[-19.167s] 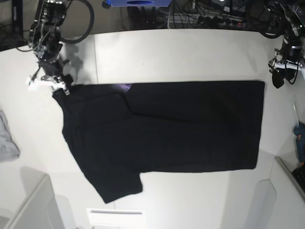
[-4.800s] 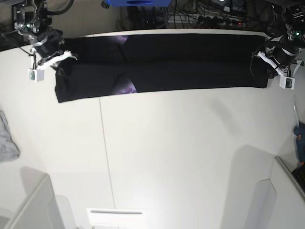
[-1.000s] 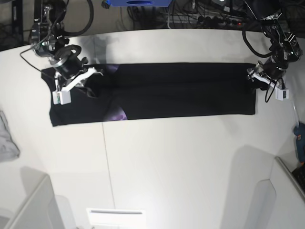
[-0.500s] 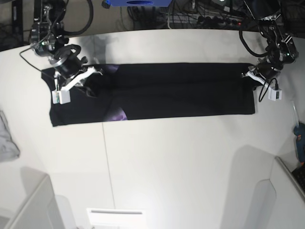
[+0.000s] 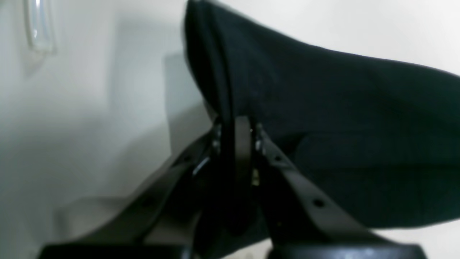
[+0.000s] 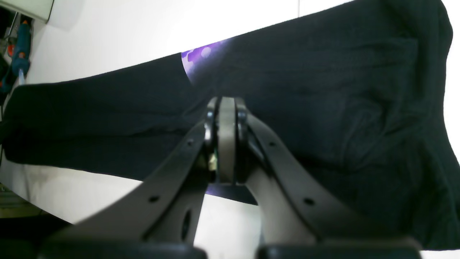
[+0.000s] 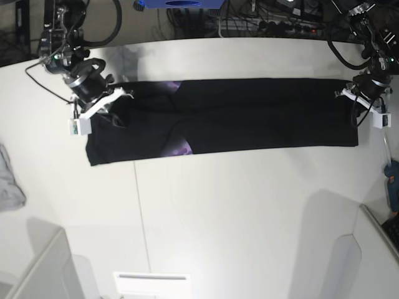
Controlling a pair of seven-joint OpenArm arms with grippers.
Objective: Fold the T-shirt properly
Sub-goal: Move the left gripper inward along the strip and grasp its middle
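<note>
Only your left gripper [image 5: 235, 144] pinches an end of the T-shirt [image 7: 249, 118], stretched along the desk's [image 7: 237, 205] far edge.

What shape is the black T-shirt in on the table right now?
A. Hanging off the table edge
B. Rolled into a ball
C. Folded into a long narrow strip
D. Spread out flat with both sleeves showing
C: the T-shirt lies as a long narrow band across the table, with an arm at each end.

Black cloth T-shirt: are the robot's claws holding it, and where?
Yes, one of them. The left gripper pinches the long black cloth T-shirt at one end edge, and the right gripper hovers empty near its other end.
</note>
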